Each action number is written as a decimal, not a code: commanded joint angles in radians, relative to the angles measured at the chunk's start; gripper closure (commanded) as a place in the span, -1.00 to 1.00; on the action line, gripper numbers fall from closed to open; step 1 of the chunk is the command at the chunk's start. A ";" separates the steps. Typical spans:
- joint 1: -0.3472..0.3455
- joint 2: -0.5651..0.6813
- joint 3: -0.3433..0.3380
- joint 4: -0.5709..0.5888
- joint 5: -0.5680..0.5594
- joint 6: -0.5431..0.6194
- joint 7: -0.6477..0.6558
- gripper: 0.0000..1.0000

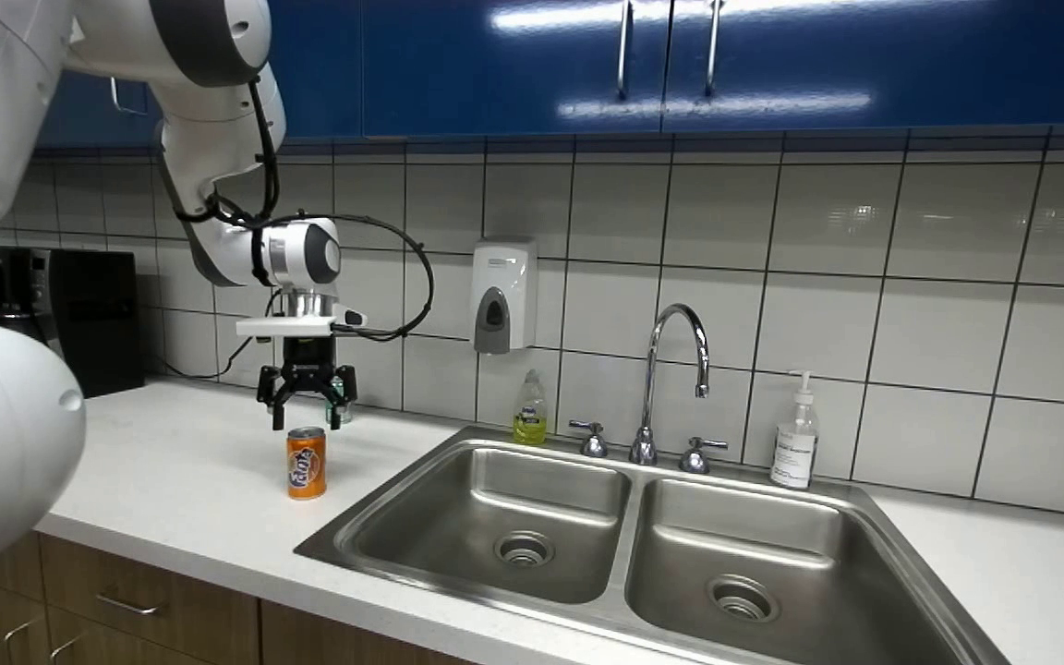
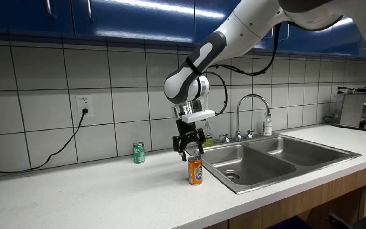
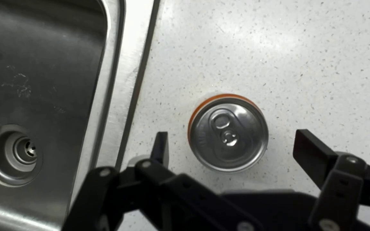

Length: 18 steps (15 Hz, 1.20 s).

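Observation:
An orange soda can (image 1: 307, 469) stands upright on the white counter, a little to the side of the sink. It also shows in an exterior view (image 2: 195, 171). In the wrist view I look down on its silver lid and pull tab (image 3: 228, 134). My black gripper (image 1: 307, 420) is open and points down just above the can. It also shows in an exterior view (image 2: 192, 154). In the wrist view the gripper's fingers (image 3: 231, 136) are spread on either side of the can's lid, with gaps on both sides and no contact visible. The gripper holds nothing.
A steel double sink (image 2: 238, 187) is beside the can, with a faucet (image 1: 652, 369) behind it. A green can (image 2: 138, 152) stands near the tiled wall. A dish soap bottle (image 1: 530, 411) and a pump bottle (image 1: 794, 443) stand behind the sink. A dispenser (image 1: 504, 296) hangs above.

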 commanded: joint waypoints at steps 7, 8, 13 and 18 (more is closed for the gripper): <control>0.001 -0.235 0.015 -0.161 0.037 -0.028 0.082 -1.00; -0.001 -0.256 0.015 -0.178 0.041 -0.027 0.091 -1.00; -0.013 -0.374 0.013 -0.287 0.059 -0.022 0.141 -1.00; -0.043 -0.515 0.005 -0.427 0.087 -0.017 0.204 -1.00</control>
